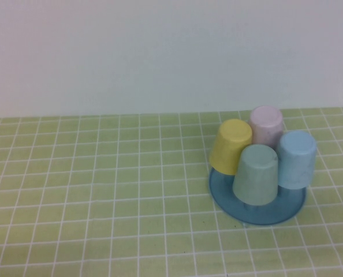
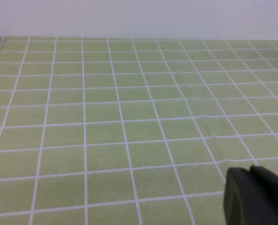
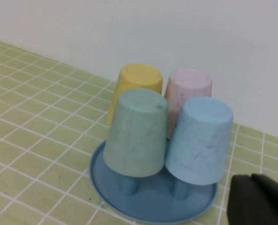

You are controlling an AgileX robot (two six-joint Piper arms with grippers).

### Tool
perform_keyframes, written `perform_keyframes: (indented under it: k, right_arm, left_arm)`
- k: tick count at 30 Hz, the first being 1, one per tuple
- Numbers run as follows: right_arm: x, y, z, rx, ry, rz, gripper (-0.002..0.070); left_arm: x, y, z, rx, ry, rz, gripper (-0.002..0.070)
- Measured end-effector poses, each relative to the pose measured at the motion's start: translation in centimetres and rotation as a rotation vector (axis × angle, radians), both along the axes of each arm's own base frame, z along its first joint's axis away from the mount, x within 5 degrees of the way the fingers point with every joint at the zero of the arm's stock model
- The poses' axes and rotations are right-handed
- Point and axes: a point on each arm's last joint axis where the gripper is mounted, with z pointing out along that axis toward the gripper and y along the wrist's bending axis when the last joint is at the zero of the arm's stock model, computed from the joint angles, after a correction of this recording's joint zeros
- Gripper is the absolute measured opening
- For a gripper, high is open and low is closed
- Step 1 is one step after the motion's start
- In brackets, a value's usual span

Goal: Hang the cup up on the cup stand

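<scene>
The sky-blue cup (image 1: 297, 158) (image 3: 200, 139) hangs upside down on a peg of the blue cup stand (image 1: 223, 198) (image 3: 148, 206), on the stand's right side in the high view. Neither arm shows in the high view. My right gripper (image 3: 251, 180) is shut and holds nothing; it is held high above the table, in front of the stand and away from the cups. In the left wrist view my left gripper (image 2: 250, 169) is shut and empty, low over bare green tablecloth, with no cup or stand near it.
Three more cups hang upside down on the stand: grey-green (image 1: 256, 175) in front, yellow (image 1: 231, 146) at the left, pink (image 1: 266, 125) at the back. The green checked cloth (image 1: 90, 190) covers the table up to a white wall (image 1: 160, 52).
</scene>
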Motion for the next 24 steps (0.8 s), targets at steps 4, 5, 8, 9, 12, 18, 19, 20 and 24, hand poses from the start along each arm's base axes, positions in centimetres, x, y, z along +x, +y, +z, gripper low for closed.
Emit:
perform_keyframes:
  k: [4, 5, 8, 9, 12, 18, 19, 20, 24]
  right_arm:
    - [0.0, 0.0, 0.0, 0.000, 0.000, 0.000, -0.0001]
    - [0.0, 0.0, 0.0, 0.000, 0.000, 0.000, -0.0001]
    - [0.0, 0.0, 0.0, 0.000, 0.000, 0.000, -0.0001]
    - [0.0, 0.0, 0.0, 0.000, 0.000, 0.000, -0.0001]
    - [0.0, 0.0, 0.0, 0.000, 0.000, 0.000, -0.0001]
    - [-0.3, -0.1, 0.3, 0.010, -0.030, 0.000, -0.0001]
    - [-0.5, -0.2, 0.5, 0.015, -0.045, 0.000, -0.0001]
    - [-0.7, -0.2, 0.7, 0.023, -0.069, 0.000, -0.0001]
    - [-2.1, -0.6, 1.6, -0.123, -0.241, 0.037, -0.0001]
  left_arm:
    - [0.0, 0.0, 0.0, 0.000, 0.000, 0.000, 0.0000]
    - [0.0, 0.0, 0.0, 0.000, 0.000, 0.000, 0.0000]
    - [0.0, 0.0, 0.0, 0.000, 0.000, 0.000, 0.0000]
    - [0.0, 0.0, 0.0, 0.000, 0.000, 0.000, 0.0000]
    - [0.0, 0.0, 0.0, 0.000, 0.000, 0.000, 0.0000]
    - [0.0, 0.0, 0.0, 0.000, 0.000, 0.000, 0.0000]
    - [0.0, 0.0, 0.0, 0.000, 0.000, 0.000, 0.0000]
    - [0.0, 0.0, 0.0, 0.000, 0.000, 0.000, 0.0000]
    - [0.0, 0.0, 0.0, 0.002, 0.000, 0.000, 0.0000]
